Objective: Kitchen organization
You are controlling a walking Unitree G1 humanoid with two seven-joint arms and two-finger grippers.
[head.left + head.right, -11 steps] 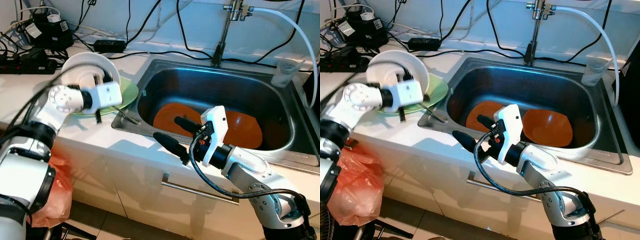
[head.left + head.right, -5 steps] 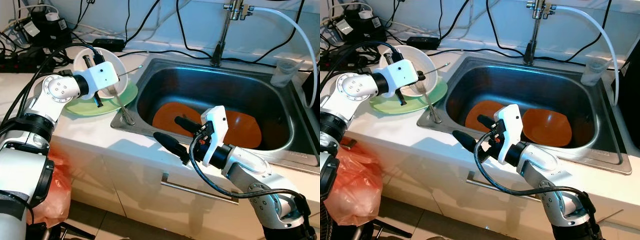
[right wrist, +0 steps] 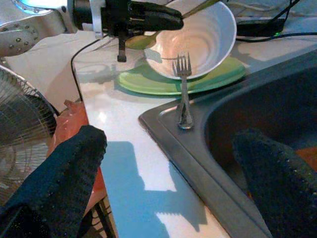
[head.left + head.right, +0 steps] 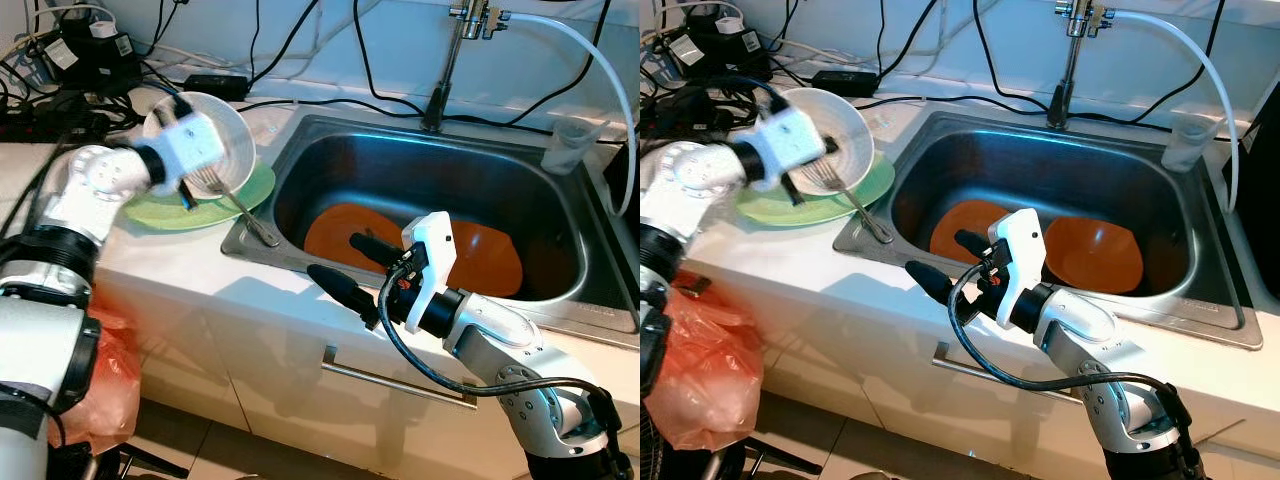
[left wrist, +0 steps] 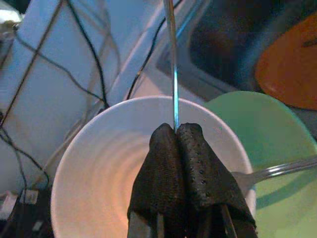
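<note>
Beside the sink (image 4: 560, 300), our left gripper (image 5: 174, 133) pinches a spoon above the white bowl (image 5: 109, 163); our right gripper (image 4: 345, 268) hangs open.

Place: I am standing at a home kitchen counter.
Sink: a stainless steel sink (image 4: 560, 190) is sitting sunk into the white countertop (image 4: 190, 270) before me, with orange dishes (image 4: 490, 255) lying in its basin.
Tap: a metal faucet (image 4: 455, 55) is rising at the sink's far edge.
Tableware: a white bowl (image 4: 835, 125), green plate (image 4: 855, 195) and fork (image 4: 855, 205) are resting by the sink's left corner.
Cabinet: a drawer handle (image 4: 400, 380) is showing below the counter's front edge.
</note>
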